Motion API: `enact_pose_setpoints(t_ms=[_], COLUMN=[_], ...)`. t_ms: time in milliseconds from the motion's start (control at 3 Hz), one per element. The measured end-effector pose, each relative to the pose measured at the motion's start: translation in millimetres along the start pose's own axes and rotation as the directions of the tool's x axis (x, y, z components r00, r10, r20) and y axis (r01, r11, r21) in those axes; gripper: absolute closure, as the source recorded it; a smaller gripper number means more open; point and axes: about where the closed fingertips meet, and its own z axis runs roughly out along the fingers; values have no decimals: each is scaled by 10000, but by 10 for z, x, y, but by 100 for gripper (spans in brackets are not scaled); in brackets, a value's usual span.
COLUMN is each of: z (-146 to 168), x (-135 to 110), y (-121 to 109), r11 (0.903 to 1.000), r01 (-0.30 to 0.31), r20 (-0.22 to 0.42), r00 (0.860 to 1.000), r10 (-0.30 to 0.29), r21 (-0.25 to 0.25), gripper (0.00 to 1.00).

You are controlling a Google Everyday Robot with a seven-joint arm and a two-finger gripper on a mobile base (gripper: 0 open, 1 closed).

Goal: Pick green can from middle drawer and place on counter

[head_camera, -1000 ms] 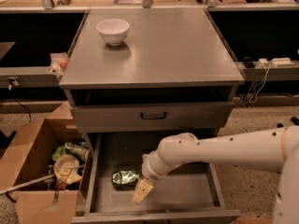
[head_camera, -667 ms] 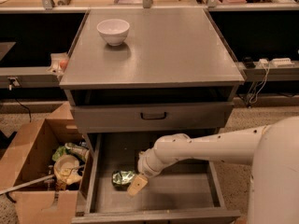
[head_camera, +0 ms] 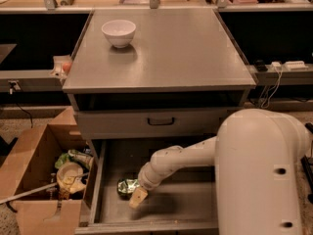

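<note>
The green can (head_camera: 126, 186) lies on its side on the floor of the open middle drawer (head_camera: 190, 204), near the left front. My gripper (head_camera: 138, 198) is down inside the drawer, right against the can's right side and a little in front of it. The white arm reaches in from the right, and its big segment (head_camera: 259, 175) hides the drawer's right part. The grey counter (head_camera: 166, 53) is above, with a white bowl (head_camera: 119, 32) at its back left.
The shut drawer front with a black handle (head_camera: 161, 122) sits just above the open drawer. An open cardboard box (head_camera: 41, 180) with clutter stands on the floor at the left. A tan shelf (head_camera: 122, 1) with items runs along the back.
My gripper has moved left and closer to the can. The arm's large segment has swung into the lower right of the view. The can has not moved.
</note>
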Motion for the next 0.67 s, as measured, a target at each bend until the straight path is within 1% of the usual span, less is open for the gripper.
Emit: enact_pose_setpoints(t_ms=[333,667], z=[217,237], x=[56,59], y=[8,-25], r11=[9999,10000], r01=[-11,86], r20=[-250,-210], r00=[9997,9997], r10=[8,-86], r21=[-130,14], gripper=[26,49])
